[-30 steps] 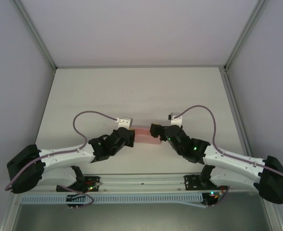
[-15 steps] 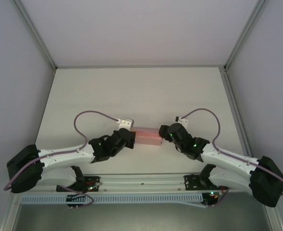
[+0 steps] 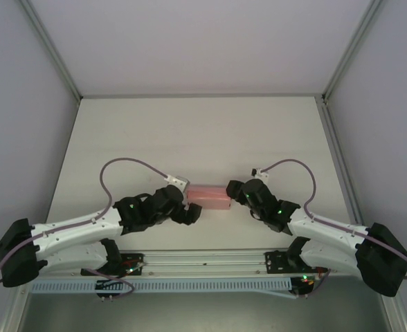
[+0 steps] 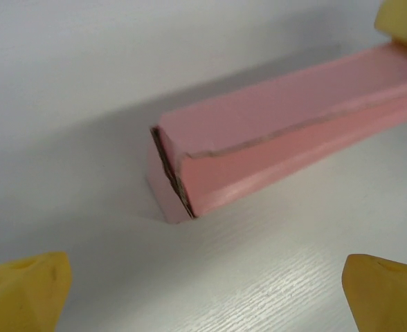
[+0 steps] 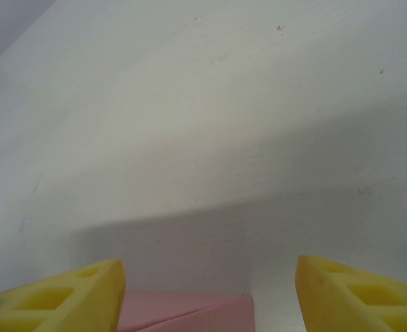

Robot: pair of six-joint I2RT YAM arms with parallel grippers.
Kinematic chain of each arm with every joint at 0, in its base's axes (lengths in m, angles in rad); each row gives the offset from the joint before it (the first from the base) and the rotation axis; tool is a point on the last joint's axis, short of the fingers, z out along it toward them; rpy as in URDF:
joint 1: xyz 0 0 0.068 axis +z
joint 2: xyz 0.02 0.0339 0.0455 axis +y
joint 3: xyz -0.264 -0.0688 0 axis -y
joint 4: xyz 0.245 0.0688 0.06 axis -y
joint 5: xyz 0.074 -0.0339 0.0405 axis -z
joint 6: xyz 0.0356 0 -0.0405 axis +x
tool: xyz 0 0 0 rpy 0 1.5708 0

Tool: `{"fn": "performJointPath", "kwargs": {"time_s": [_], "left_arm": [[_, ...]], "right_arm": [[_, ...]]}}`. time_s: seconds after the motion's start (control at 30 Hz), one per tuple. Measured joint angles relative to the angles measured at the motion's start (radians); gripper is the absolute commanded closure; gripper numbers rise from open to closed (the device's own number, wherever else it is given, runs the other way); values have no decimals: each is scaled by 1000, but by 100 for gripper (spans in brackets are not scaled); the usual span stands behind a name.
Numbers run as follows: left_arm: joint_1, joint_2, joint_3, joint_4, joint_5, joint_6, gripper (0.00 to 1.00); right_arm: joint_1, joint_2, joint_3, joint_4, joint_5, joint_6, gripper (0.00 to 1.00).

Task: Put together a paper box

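Note:
The paper box [image 3: 209,196] is a closed salmon-pink rectangular box lying flat on the white table, long side running left to right. In the left wrist view the paper box [image 4: 279,131] lies ahead with its left end flap slightly ajar. My left gripper [image 3: 192,211] sits just in front of that end, open, and its yellow fingertips [image 4: 25,290] hold nothing. My right gripper [image 3: 231,191] is at the box's right end, open. Its yellow fingers [image 5: 58,297] stand wide on either side of the box corner [image 5: 190,311], with a gap to the right finger.
The white table [image 3: 196,131] stretches behind the box to the enclosure walls and the metal frame posts [image 3: 51,52]. Purple cables loop over both arms. A rail with a perforated strip [image 3: 203,283] runs along the near edge.
My left gripper has drawn back off the box's left end toward the near side, and its arm has swung left. The right wrist turned earlier and now stays at the right end.

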Motion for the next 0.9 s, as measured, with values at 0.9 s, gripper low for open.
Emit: {"fn": "performJointPath", "kwargs": {"time_s": [0.9], "left_arm": [[408, 27, -320, 606, 589, -98, 34]], "right_arm": [[26, -16, -77, 182, 46, -345, 33]]}}
